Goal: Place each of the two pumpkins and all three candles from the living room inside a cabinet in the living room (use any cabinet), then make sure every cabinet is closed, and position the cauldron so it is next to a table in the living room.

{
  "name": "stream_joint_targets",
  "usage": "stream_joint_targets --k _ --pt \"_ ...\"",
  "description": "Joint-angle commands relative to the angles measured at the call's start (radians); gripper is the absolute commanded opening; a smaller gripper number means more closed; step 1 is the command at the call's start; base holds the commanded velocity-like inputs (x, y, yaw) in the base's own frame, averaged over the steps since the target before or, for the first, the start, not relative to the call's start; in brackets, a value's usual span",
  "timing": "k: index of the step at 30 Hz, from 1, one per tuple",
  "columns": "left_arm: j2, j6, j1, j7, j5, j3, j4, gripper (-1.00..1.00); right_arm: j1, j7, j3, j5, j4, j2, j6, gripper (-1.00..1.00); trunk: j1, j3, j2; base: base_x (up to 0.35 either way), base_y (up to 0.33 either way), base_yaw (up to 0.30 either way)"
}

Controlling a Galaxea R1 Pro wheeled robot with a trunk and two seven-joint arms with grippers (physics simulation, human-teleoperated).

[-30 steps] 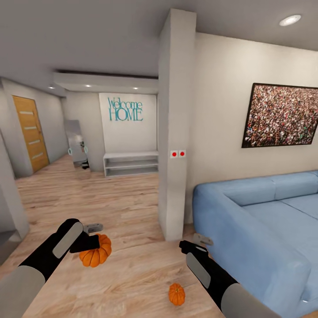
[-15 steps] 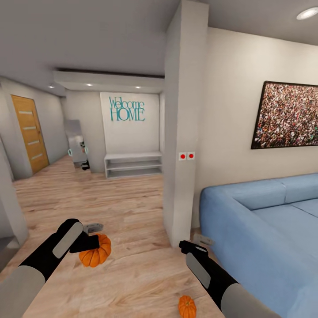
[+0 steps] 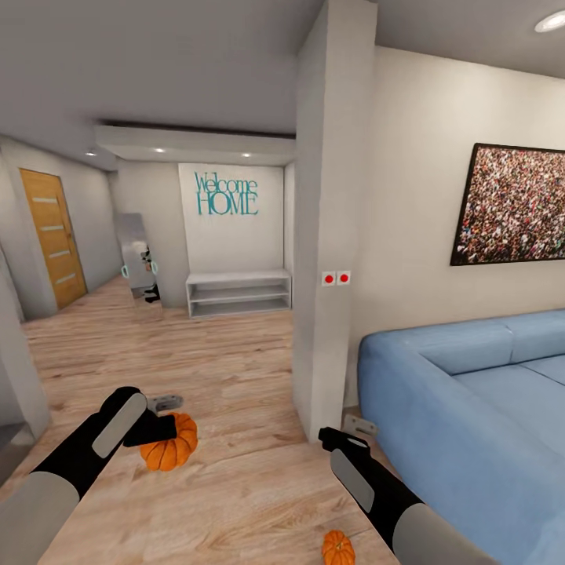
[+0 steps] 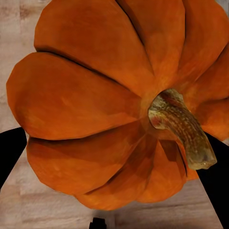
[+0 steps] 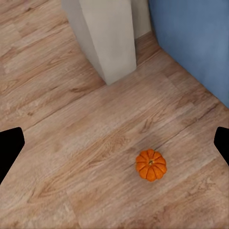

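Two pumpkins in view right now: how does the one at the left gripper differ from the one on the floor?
The pumpkin at the left gripper is held off the floor between the left gripper fingers; the floor pumpkin sits loose on the wood floor, near the right arm, untouched. In the head view the held one looks larger, though it is nearer the camera. The left wrist view shows the held one's stem; the floor pumpkin sits stem up. Both are squat, ribbed and orange.
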Motion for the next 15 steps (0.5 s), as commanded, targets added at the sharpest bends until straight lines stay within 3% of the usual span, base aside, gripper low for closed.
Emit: stream_joint_targets --k 1,15 --pt "0.002 0.001 -0.001 0.011 0.010 -0.004 -0.007 -1.00 -0.001 -0.007 0.005 -0.004 -0.002 -0.001 0.005 1.00 0.004 -0.005 -0.008 0.001 0.001 0.000" --pt "0.006 0.001 0.001 0.011 0.011 -0.002 -0.030 -1.00 -0.001 -0.007 0.005 -0.004 -0.002 0.001 0.005 1.00 0.058 -0.049 -0.106 0.000 0.000 0.000"
